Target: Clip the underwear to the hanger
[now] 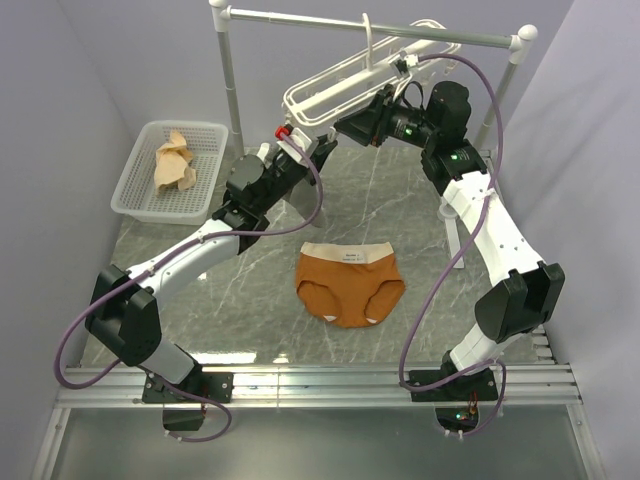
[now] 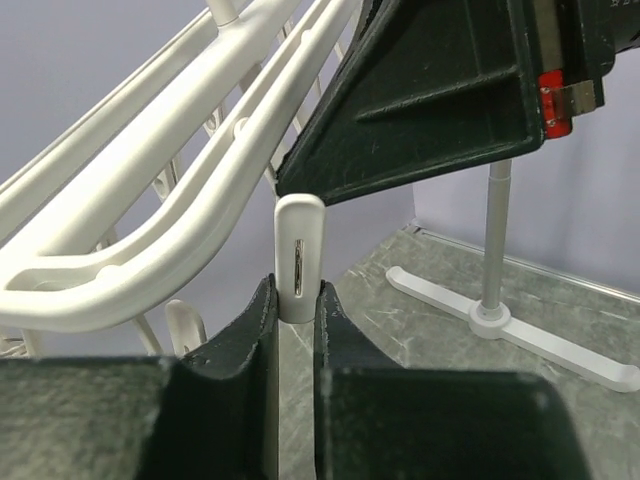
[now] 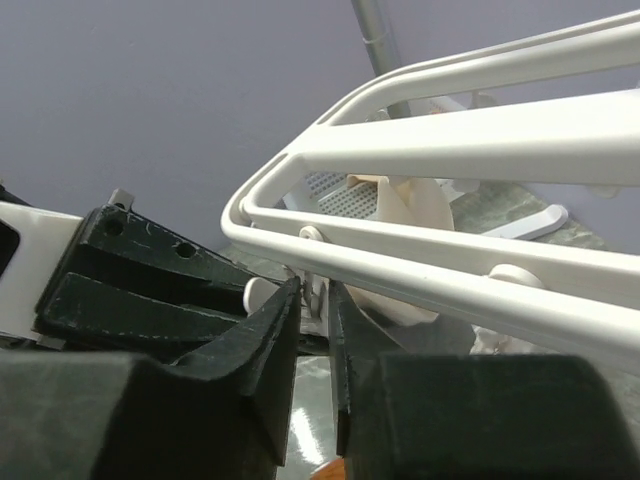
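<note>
The rust-orange underwear (image 1: 350,285) with its pale waistband lies flat on the table, between the arms and touched by neither gripper. The white hanger (image 1: 330,85) hangs from the rail at the back and also shows in the left wrist view (image 2: 200,200) and the right wrist view (image 3: 450,260). My left gripper (image 1: 316,148) is raised under the hanger's near end, shut on a dangling white clip (image 2: 299,255). My right gripper (image 1: 347,126) is just right of it, nearly touching it. Its jaws (image 3: 318,300) stand nearly shut on a thin clip part under the hanger's bar.
A white basket (image 1: 140,195) holding a light tan cloth (image 1: 175,160) stands at the back left. The grey rail (image 1: 370,18) on white posts spans the back. Its white foot (image 2: 520,335) lies on the marble table at the right.
</note>
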`<control>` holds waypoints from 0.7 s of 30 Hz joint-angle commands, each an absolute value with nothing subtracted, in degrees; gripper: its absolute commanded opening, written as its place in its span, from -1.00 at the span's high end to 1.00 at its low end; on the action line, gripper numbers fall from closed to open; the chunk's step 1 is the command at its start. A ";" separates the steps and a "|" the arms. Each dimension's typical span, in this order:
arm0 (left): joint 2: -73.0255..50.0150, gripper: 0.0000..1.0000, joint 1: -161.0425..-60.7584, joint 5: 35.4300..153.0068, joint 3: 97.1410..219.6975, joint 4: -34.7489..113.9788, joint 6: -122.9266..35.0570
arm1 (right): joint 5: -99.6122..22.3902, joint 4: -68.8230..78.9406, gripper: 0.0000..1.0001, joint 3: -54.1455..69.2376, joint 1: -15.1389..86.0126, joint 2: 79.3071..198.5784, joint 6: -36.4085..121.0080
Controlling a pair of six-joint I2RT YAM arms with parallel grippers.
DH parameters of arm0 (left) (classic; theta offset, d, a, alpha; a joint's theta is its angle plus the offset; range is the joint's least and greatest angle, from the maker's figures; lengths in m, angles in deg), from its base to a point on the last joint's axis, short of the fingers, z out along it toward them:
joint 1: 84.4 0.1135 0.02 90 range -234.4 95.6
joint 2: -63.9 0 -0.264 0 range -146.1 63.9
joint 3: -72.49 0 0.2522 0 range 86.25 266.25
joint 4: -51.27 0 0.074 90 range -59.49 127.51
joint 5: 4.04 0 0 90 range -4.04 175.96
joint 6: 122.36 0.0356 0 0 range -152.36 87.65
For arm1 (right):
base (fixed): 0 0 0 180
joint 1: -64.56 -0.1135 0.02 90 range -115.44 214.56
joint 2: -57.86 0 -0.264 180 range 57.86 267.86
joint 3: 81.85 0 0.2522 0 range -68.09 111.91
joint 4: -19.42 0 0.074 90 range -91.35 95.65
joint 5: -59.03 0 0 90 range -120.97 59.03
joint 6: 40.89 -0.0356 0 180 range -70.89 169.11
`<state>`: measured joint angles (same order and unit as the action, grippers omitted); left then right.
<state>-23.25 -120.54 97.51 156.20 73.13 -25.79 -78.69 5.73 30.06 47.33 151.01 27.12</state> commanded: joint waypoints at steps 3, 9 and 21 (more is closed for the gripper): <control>-22.50 0.92 -120.88 99.93 157.53 73.28 -26.82 | -79.49 4.96 -0.03 31.14 48.04 149.89 27.40; -22.41 0.96 -120.96 99.40 157.00 72.49 -27.26 | -81.49 5.56 -0.21 28.51 49.27 148.13 26.45; -22.23 0.98 -120.96 100.72 156.74 71.61 -26.82 | -88.10 21.91 -0.74 22.01 50.50 147.34 10.80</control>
